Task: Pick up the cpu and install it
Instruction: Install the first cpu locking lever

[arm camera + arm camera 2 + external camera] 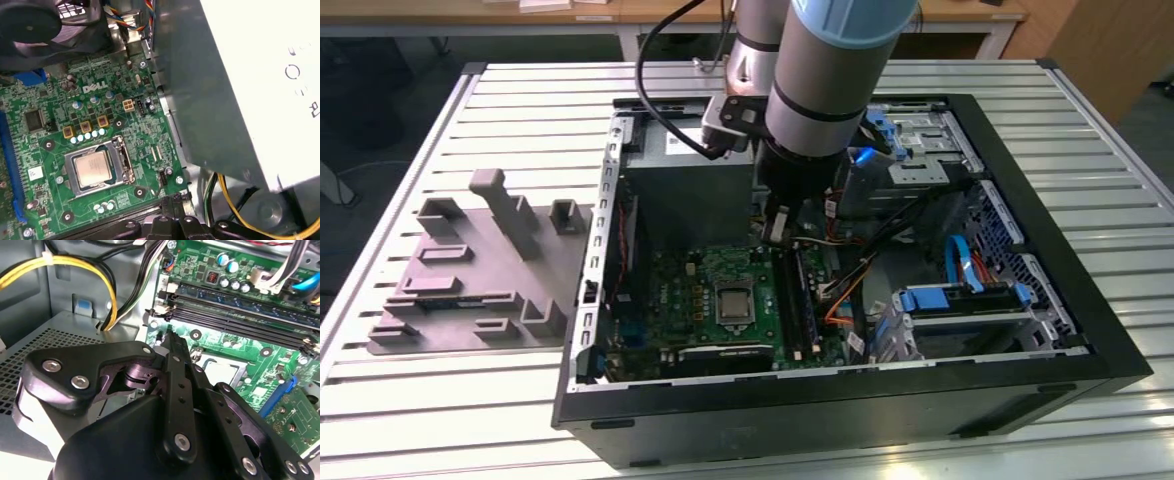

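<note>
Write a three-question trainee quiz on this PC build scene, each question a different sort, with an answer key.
1. True or false: the cpu already sits in the socket on the motherboard.
2. Multiple choice: in the exterior view, the grey fixture lies on the table to the case's A) left B) right C) inside it.
3. Fill in: in the first wrist view, the yellow cables run below the grey ____ box.

Key: 1 true; 2 A; 3 metal.
</note>
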